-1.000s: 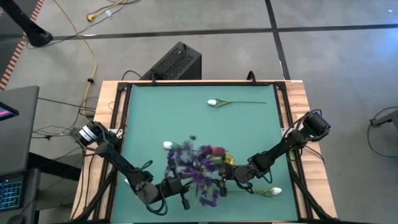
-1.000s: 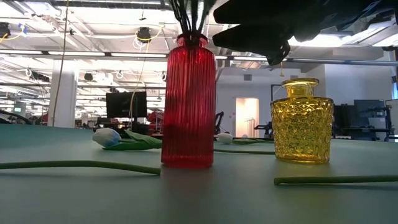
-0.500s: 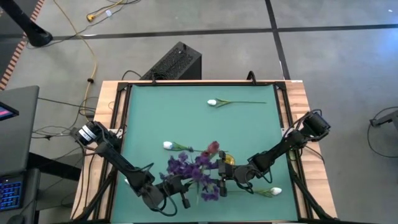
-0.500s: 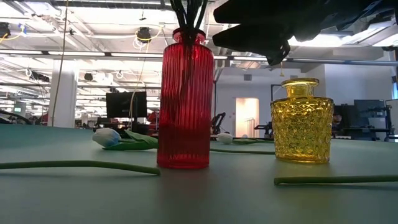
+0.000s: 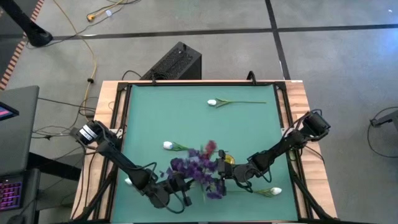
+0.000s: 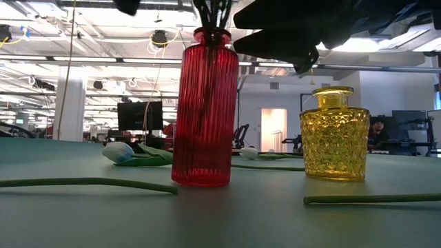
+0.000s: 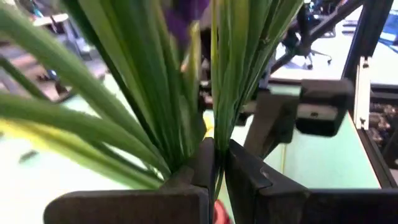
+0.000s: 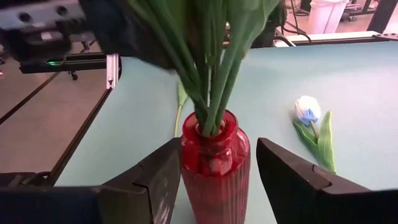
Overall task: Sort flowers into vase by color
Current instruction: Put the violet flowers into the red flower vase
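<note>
While the left gripper [image 7: 216,168] pinches green stems [image 7: 186,93] shut, purple flowers [image 5: 199,167] stand in the red vase [image 6: 204,107] near the table's [image 5: 186,118] front. Right gripper [image 8: 214,180] straddles that vase, fingers apart, not touching. Yellow vase [image 6: 335,133] stands right; white flowers [image 5: 214,102] lie loose.

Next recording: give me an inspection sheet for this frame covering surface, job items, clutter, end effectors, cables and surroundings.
Surface: green mat, wood-edged table.
Job's things: red vase holding purple flowers; yellow vase with no stems showing at its mouth; white flowers lying loose at the far side, mid-left and near right.
Clutter: nothing seen.
End effectors: left end effector shut on green stems above the red vase; right end effector open, its fingers on either side of the red vase.
Cables: yellow cable on the floor, dark cables at the table's left.
Surroundings: black box behind the table; office hall beyond.
</note>
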You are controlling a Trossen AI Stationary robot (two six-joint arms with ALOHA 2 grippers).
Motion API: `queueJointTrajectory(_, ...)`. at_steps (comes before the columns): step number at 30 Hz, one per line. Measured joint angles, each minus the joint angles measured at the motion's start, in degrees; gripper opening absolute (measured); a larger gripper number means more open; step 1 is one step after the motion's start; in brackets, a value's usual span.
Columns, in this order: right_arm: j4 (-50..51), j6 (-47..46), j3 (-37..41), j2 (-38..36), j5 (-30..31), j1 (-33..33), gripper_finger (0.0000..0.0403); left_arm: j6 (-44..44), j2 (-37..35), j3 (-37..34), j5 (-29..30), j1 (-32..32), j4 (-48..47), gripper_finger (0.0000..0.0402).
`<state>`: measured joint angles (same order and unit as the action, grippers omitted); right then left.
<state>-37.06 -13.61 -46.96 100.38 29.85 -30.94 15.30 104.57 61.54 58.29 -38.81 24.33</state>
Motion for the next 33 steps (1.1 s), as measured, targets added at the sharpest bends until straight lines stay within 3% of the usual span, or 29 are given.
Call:
queueJointTrajectory(5,0.00,0.00,0.00,0.00,0.02,-0.02,0.0234,4.29,0.00,0.02,-2.36,1.39,-3.76,0.0013)
queueJointTrajectory(16,0.00,0.04,0.00,0.00,0.02,-0.02,0.0234,3.45,0.00,0.02,-2.46,1.32,-4.32,0.0017)
queueJointTrajectory(33,0.00,0.03,0.00,0.00,0.00,-0.02,0.0234,4.43,0.00,0.00,-4.08,-0.15,-8.36,0.0126)
